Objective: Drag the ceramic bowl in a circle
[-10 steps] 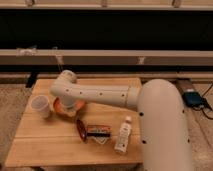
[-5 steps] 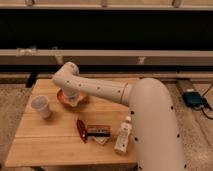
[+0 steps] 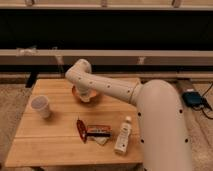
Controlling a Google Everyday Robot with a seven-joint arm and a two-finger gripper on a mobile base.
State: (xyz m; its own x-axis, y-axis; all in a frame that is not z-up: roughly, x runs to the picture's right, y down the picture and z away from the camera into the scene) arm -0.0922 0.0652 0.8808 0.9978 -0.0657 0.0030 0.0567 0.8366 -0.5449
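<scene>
The ceramic bowl [image 3: 81, 95] is orange-brown and sits on the wooden table [image 3: 55, 145], left of the middle and toward the back. Only its left and lower rim show; the white arm [image 3: 112, 89] covers the rest. My gripper [image 3: 85, 94] reaches down into or onto the bowl at the arm's end and is mostly hidden by the wrist.
A translucent white plastic cup [image 3: 41, 106] stands at the table's left. A red snack packet [image 3: 81, 129] and a dark wrapped bar [image 3: 98, 132] lie near the front middle. A small white bottle [image 3: 123, 135] lies at the front right. A dark bench wall runs behind the table.
The arm's wrist and the bowl have shifted toward the back of the table and slightly right. The cup, packets and bottle have not moved on the table.
</scene>
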